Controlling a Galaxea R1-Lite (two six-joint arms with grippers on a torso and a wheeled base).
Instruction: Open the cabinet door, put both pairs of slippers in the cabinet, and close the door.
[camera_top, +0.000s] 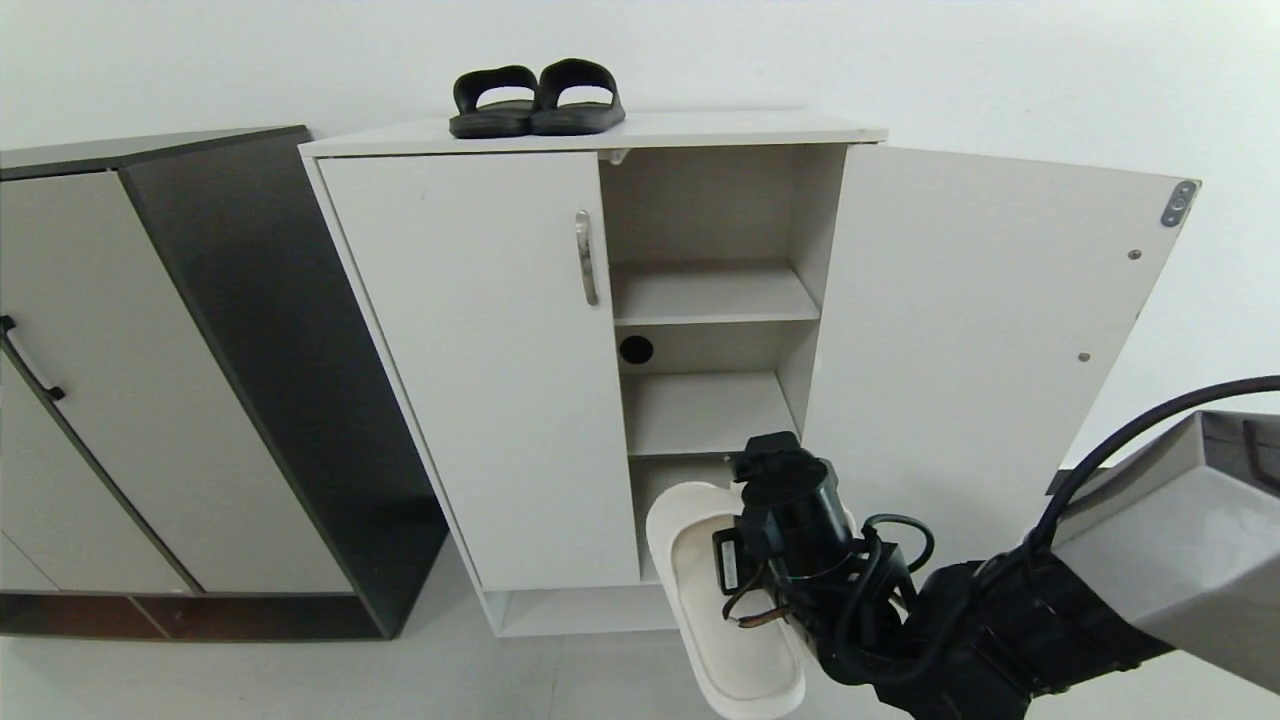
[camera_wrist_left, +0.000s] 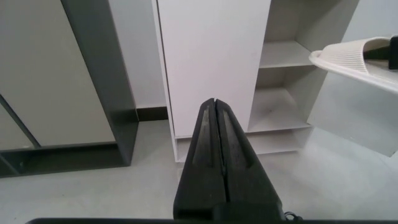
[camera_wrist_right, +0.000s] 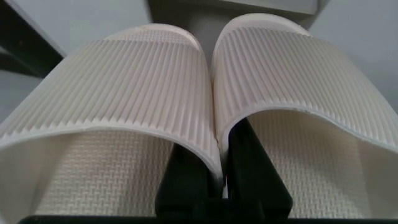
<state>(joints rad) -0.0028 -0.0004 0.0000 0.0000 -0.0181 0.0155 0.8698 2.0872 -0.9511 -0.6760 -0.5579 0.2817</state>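
A white cabinet (camera_top: 480, 360) stands with its right door (camera_top: 980, 320) swung open and its left door shut; three bare shelves show inside. A black pair of slippers (camera_top: 537, 98) rests on the cabinet top. My right gripper (camera_top: 775, 480) is shut on a white pair of slippers (camera_top: 715, 590), held in the air just in front of the lowest shelf opening. In the right wrist view the fingers (camera_wrist_right: 186, 180) pinch the inner edges of both white slippers (camera_wrist_right: 124, 87). My left gripper (camera_wrist_left: 215, 106) is shut and empty, low, facing the cabinet's shut left door (camera_wrist_left: 211, 56).
A grey and dark cabinet (camera_top: 150, 380) stands to the left of the white one, close beside it. Pale floor lies in front of both. The open door blocks the space to the right of the shelves.
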